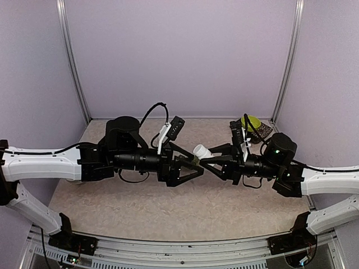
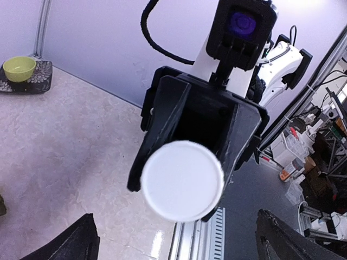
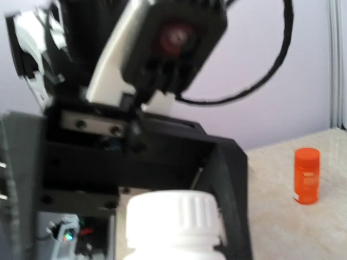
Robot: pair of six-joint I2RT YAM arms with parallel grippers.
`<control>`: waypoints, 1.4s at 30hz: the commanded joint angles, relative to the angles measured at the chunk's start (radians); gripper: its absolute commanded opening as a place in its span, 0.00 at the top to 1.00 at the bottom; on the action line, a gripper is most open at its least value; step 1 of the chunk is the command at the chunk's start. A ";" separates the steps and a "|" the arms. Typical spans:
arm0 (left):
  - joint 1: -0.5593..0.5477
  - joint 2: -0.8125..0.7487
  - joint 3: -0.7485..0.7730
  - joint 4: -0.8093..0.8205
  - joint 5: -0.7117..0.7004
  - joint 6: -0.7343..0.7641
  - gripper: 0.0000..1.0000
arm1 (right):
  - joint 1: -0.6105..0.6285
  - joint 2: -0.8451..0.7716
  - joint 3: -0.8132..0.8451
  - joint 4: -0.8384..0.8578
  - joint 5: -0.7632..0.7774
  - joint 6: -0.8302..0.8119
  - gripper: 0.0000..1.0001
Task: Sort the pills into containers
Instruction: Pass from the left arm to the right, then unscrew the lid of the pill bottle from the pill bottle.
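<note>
My right gripper [image 1: 206, 157] is shut on a white pill bottle [image 1: 201, 151], held level above the table with its ribbed cap [image 3: 172, 215] pointing at the left arm. My left gripper [image 1: 196, 166] stands wide open around the cap end, and neither finger touches it. In the left wrist view the round cap top [image 2: 182, 180] fills the middle, with my left fingertips [image 2: 87, 238] far apart at the bottom corners. No pills show. A small dark green bit [image 1: 194, 161] under the gripper tips may be the containers; I cannot tell.
A yellow-green bowl [image 1: 251, 122] sits on a dark patterned tray [image 1: 263, 133] at the back right corner. An orange bottle [image 3: 307, 176] stands upright on the table. Purple walls close in the back and sides.
</note>
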 commanded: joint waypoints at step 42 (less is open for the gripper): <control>0.022 0.059 -0.046 0.525 0.201 0.016 0.02 | 0.104 0.162 -0.038 0.343 0.246 0.222 0.94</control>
